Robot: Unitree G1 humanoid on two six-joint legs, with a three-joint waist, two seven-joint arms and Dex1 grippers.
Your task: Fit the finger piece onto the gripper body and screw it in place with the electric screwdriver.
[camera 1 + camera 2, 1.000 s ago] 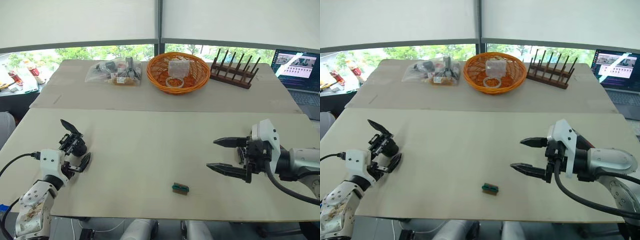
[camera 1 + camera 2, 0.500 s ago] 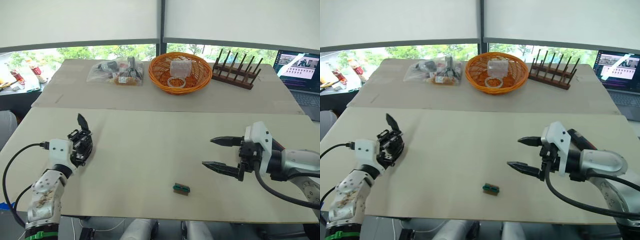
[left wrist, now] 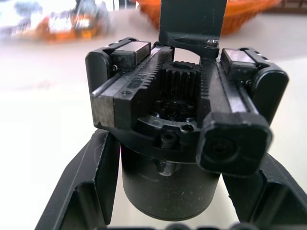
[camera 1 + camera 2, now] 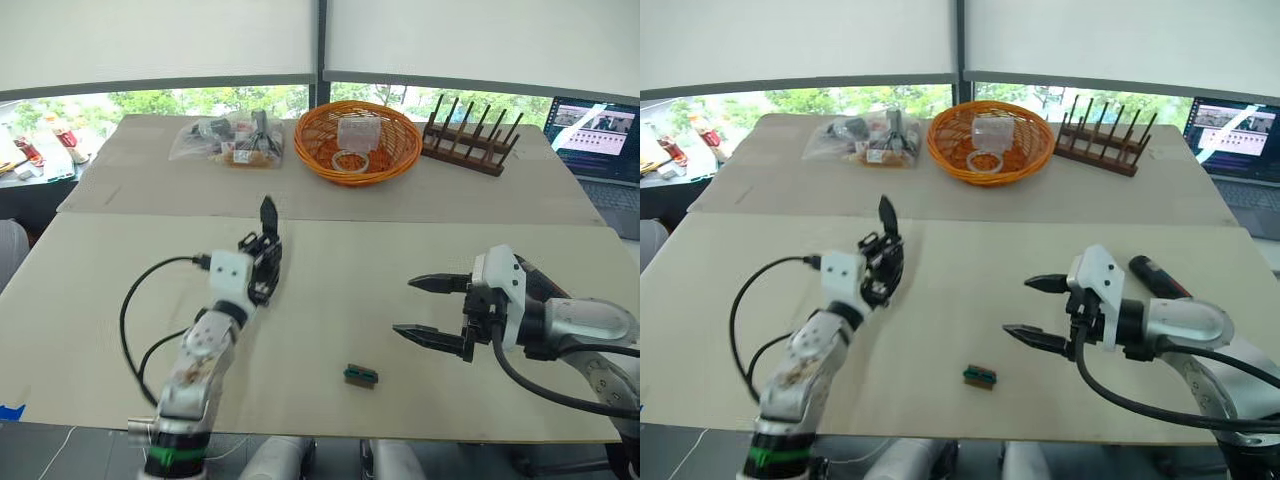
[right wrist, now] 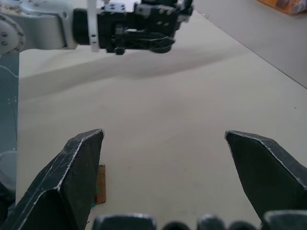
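Left tool (image 4: 262, 268) clamped around the gripper body (image 3: 178, 143), raised above the table (image 4: 330, 290) near its middle, pointed finger up. Right tool (image 4: 432, 311) spread wide, holding nothing, hovering over the table's right part. Electric screwdriver (image 4: 1157, 277) just behind the right arm. Small green-and-brown block (image 4: 361, 376) lying near the front edge between the two arms.

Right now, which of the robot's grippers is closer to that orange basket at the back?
Left. The left gripper, holding the gripper body, is raised toward the orange basket; the right gripper hangs open farther off, nearer the table's front.
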